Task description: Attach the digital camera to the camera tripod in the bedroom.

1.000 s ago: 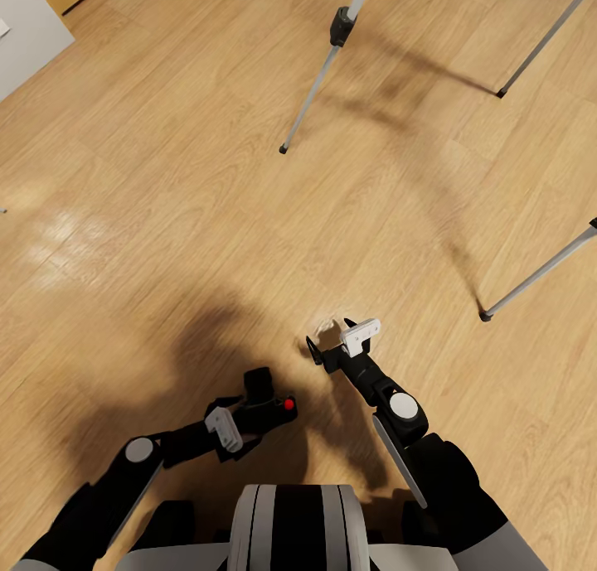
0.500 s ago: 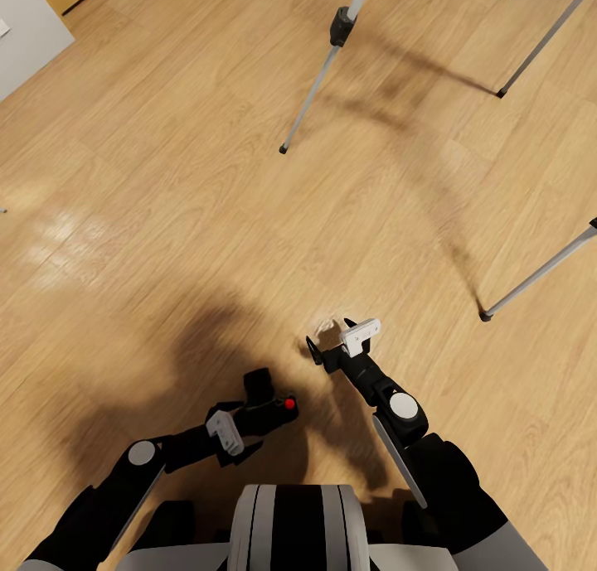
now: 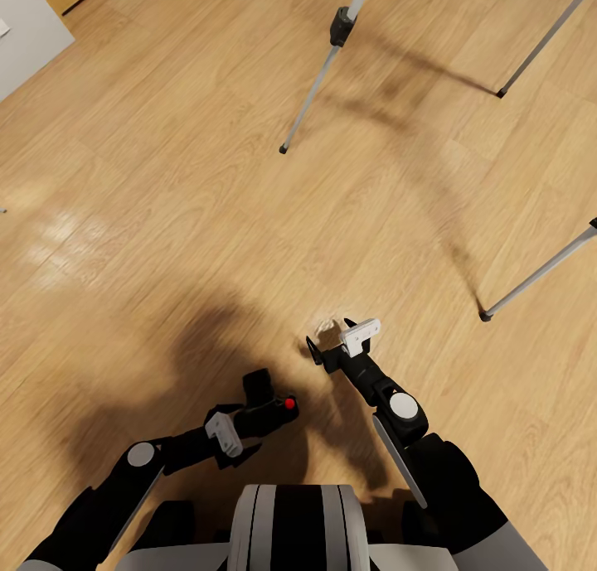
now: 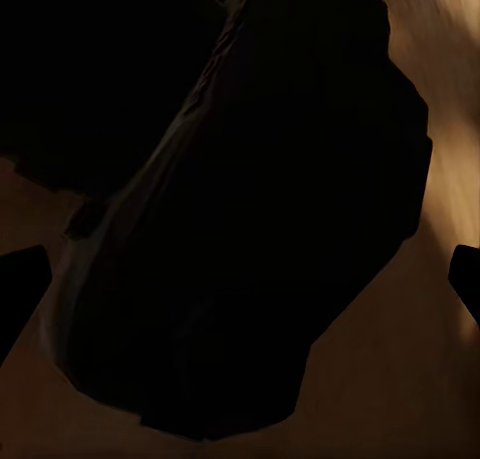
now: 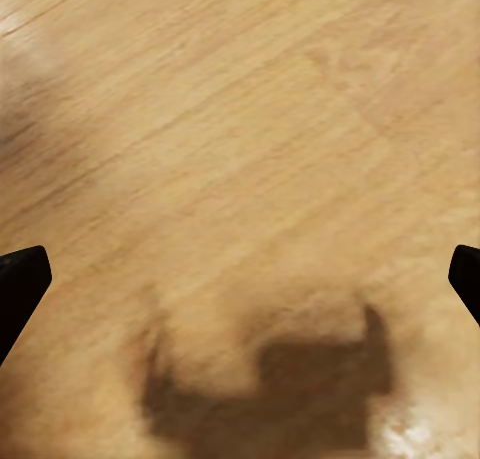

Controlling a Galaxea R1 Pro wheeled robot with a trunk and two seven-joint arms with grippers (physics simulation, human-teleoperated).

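Two tools over wood floor [image 3: 166,223], left tool [image 3: 249,418] open around digital camera [image 3: 267,401], right tool [image 3: 332,343] spread, camera tripod [image 3: 319,82] legs ahead

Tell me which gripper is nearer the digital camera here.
Left. The left gripper is open around the digital camera, not holding it, in front of the trunk. The right gripper is open and empty, off to the camera's right and further forward.

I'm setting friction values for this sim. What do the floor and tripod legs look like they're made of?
Floor: light wood planks, likely sealed, going by the grain, the board seams and a soft pale sheen. Tripod legs: probably metal, being thin, smooth silver-grey tubes, with black clamps and feet, perhaps plastic or rubber.
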